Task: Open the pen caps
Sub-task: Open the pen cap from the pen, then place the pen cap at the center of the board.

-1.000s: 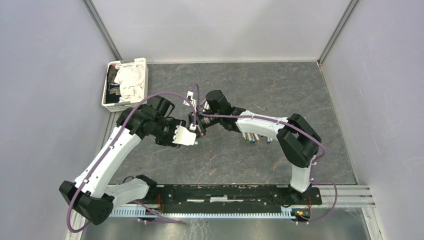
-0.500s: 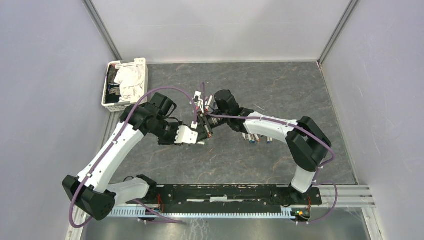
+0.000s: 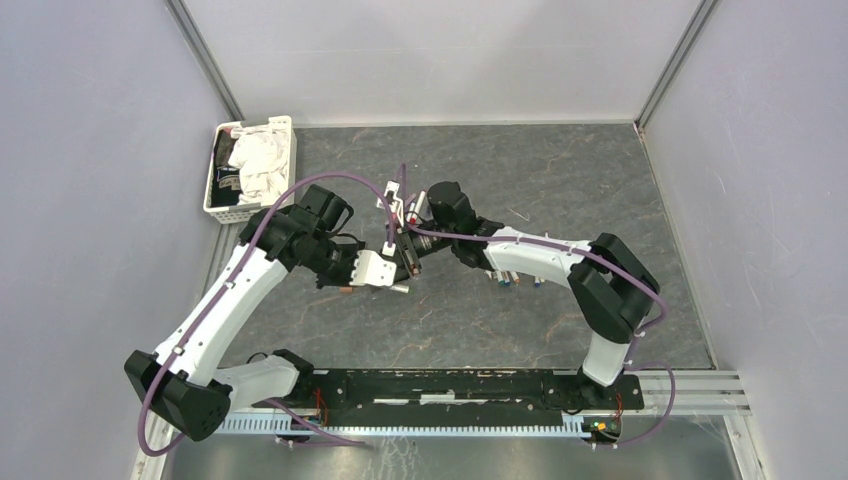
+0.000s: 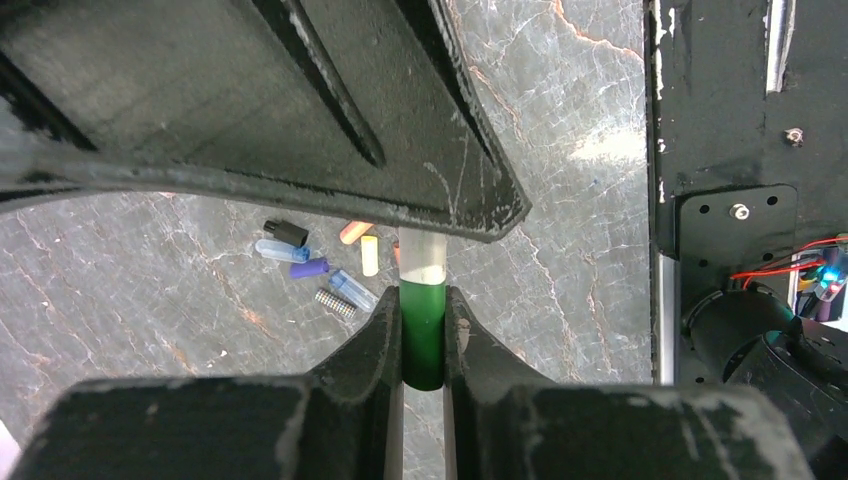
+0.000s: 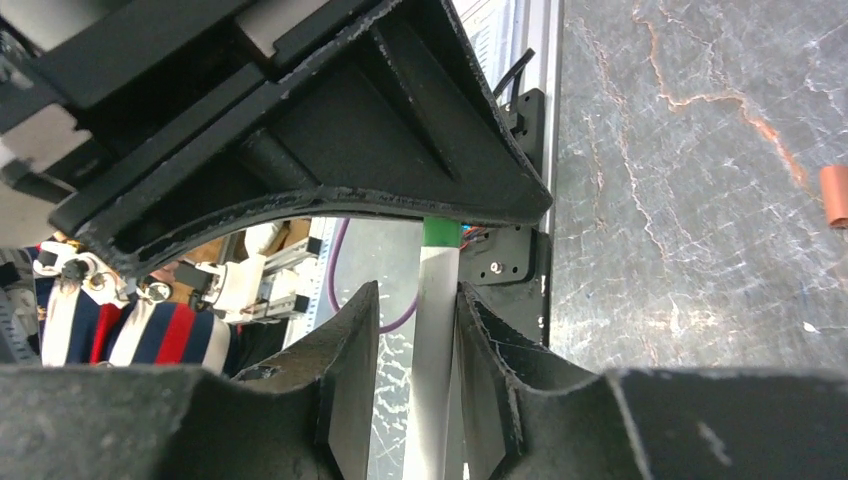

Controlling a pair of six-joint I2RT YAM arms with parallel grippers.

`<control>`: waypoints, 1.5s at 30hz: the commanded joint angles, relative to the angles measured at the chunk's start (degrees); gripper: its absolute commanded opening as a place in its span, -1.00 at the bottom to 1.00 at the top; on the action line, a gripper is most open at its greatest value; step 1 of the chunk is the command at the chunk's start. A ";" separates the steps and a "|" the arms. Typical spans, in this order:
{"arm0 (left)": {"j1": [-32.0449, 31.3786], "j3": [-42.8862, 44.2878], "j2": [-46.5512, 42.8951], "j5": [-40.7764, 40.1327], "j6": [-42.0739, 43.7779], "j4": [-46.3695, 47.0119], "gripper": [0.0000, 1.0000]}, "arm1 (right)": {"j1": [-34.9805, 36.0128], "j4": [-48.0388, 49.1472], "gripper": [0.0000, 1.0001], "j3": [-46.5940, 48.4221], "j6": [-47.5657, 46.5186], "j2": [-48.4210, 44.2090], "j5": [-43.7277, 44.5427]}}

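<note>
My left gripper (image 4: 423, 300) is shut on a green pen cap (image 4: 423, 340), which is still on its white-barrelled pen (image 4: 423, 255). My right gripper (image 5: 418, 295) is partly open around that pen's white barrel (image 5: 432, 350). The barrel rests against the right finger, and a slim gap shows at the left finger. The green cap (image 5: 441, 232) shows past the right gripper's fingertips. In the top view both grippers (image 3: 402, 262) meet nose to nose above the table's middle. Several loose caps (image 4: 310, 268) lie on the table below, and one orange-brown cap (image 5: 833, 196) lies apart.
A bundle of white pens (image 3: 512, 276) lies on the table under the right forearm. A white basket (image 3: 250, 168) of cloths stands at the back left. Grey walls close in three sides of the marbled table (image 3: 560, 180).
Both grippers have shifted a little to the right; the left has closed on the pen cap and the right has opened a little. Over the last half second they have hardly moved.
</note>
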 commanded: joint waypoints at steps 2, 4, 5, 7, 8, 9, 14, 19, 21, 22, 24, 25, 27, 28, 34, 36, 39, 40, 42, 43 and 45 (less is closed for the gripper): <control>-0.10 0.14 -1.00 -0.64 0.87 0.14 -0.95 | 0.90 6.80 -0.26 0.64 3.41 1.33 -0.50; -0.09 0.03 -1.04 -1.13 0.59 0.88 -0.95 | 0.91 6.18 -0.24 0.18 2.76 1.09 -0.47; -0.11 -0.04 -1.10 -1.13 0.47 1.24 -0.95 | 0.93 5.74 -0.21 -0.08 2.35 0.91 -0.29; -0.12 -0.06 -0.93 -0.96 0.36 1.75 -0.95 | 0.96 5.16 -0.23 -0.31 1.99 1.01 0.40; -0.10 -0.06 -0.75 -0.85 0.36 1.88 -0.95 | 1.02 4.93 -0.33 -0.19 1.99 1.08 0.68; -0.11 0.02 -0.46 -0.79 0.19 2.00 -0.95 | 0.98 4.52 -0.47 -0.12 1.81 1.12 1.08; -0.05 0.64 -0.21 -1.97 0.71 2.23 -0.95 | 0.77 -4.77 -1.00 0.60 -5.08 0.88 2.37; 2.04 -0.85 -0.15 -8.88 6.14 1.49 -0.96 | -1.15 -16.22 -1.00 -5.36 -14.58 -3.66 5.05; 6.80 -1.06 0.84 -10.77 12.36 0.34 -0.95 | -1.75 -17.88 -1.00 -10.37 -16.46 -6.93 6.06; 10.35 -0.76 1.24 -10.99 15.39 -0.01 -0.95 | -1.82 -18.26 -1.00 -12.97 -17.00 -8.23 7.28; 15.93 0.59 3.26 -11.25 19.73 -0.67 -0.95 | -2.15 -20.92 -1.00 -16.67 -20.16 -10.43 9.02; 17.39 1.17 4.03 -11.51 20.64 -0.75 -0.95 | -2.69 -23.34 -1.00 -18.30 -21.01 -11.49 10.10; 18.17 1.88 4.73 -10.96 21.19 -0.70 -0.95 | -3.93 -23.77 -1.00 -20.77 -21.65 -13.46 10.83; 18.18 1.95 4.60 -9.21 21.08 -0.32 -0.95 | -4.63 -24.24 -1.00 -21.26 -21.90 -14.34 11.33; 17.86 -1.71 6.26 0.27 4.60 14.38 -0.95 | -11.88 -24.51 -1.00 -20.38 -21.47 -22.67 20.01; 17.55 -3.72 8.97 1.20 -5.23 20.34 -0.95 | -15.18 -25.87 -1.00 -20.21 -21.39 -26.02 28.08; 16.69 -6.09 13.28 -0.45 -13.85 28.90 -0.95 | -19.82 -26.59 -1.00 -22.10 -21.10 -30.58 38.20; 16.43 -6.57 14.75 -1.24 -15.35 30.88 -0.95 | -21.70 -26.21 -1.00 -23.12 -20.64 -32.07 40.24; 15.81 -7.47 17.91 -2.67 -16.96 33.75 -0.93 | -24.73 -26.25 -1.00 -24.57 -20.76 -34.11 46.05; 15.50 -7.97 19.23 -3.36 -17.62 35.51 -0.92 | -25.82 -26.48 -1.00 -25.14 -21.03 -34.71 49.70; 15.01 -8.71 21.52 -4.68 -18.46 37.23 -0.89 | -28.23 -26.24 -0.99 -25.95 -21.89 -34.92 54.89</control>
